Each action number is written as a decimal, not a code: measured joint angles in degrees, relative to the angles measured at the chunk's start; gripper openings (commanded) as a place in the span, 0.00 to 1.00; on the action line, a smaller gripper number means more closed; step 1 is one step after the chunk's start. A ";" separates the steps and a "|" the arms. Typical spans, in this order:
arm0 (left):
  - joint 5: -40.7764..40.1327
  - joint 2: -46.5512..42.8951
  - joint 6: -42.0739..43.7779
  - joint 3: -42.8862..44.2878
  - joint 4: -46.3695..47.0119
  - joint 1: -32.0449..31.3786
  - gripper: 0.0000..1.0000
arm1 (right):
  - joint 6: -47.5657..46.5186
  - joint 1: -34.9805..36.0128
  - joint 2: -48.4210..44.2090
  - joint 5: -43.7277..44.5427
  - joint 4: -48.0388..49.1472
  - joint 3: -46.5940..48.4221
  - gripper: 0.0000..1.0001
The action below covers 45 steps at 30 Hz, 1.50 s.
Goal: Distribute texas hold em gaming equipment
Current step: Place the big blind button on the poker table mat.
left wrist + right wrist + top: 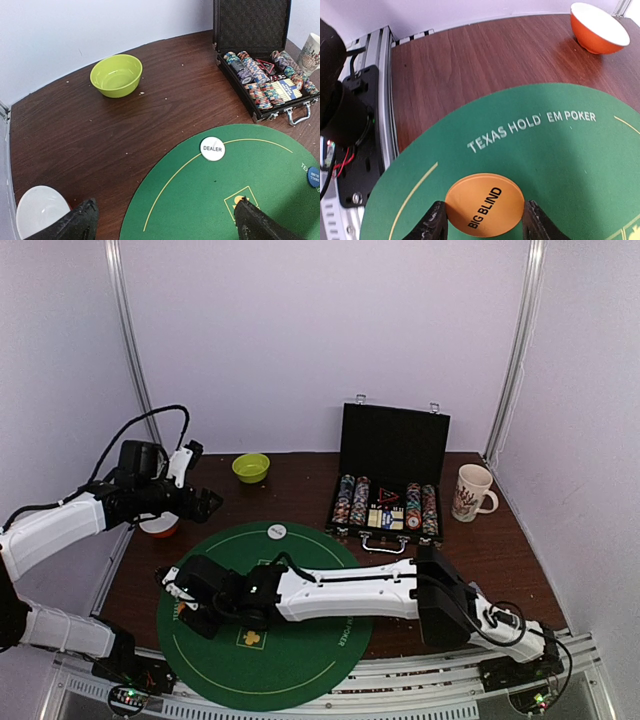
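Risk first: my right pincer (484, 222) has the orange BIG BLIND disc (484, 207) pinched by its rim only, one finger on each edge; thin smooth disc, so it may pivot or slip out if I let go unevenly, then land tilted or roll off its spot; cannot tell if it rests on the green mat (560, 165) or sits just above it; pressing down could drag and wrinkle the mat and nudge the printed layout; the right arm is stretched far across to the mat's left side, so a swing back might sweep the white DEALER disc (212, 148) or the blue disc (314, 176).

Pose: right arm lies low and long over the mat, wrist near the TEXAS HOLD'EM lettering, fingers pointing down at the mat's near-left part; left pincer (167, 222) spread wide, holding nothing, hanging over bare wood beside the mat edge, near the orange bowl (598, 29); chips and cards sit in the open case (260, 95), well apart from both pincers.
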 measured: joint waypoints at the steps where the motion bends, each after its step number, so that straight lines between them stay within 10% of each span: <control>1: 0.13 0.00 0.00 0.00 0.02 0.00 0.98 | 0.17 0.02 1.20 0.31 1.25 1.01 0.39; 27: 0.98 -0.92 -0.20 -0.17 0.04 0.50 0.98 | 1.81 0.11 13.66 6.95 11.37 9.77 0.46; 45: 1.20 -1.05 -0.17 -0.20 0.04 0.66 0.98 | 1.01 -0.20 14.69 5.92 11.41 9.77 0.88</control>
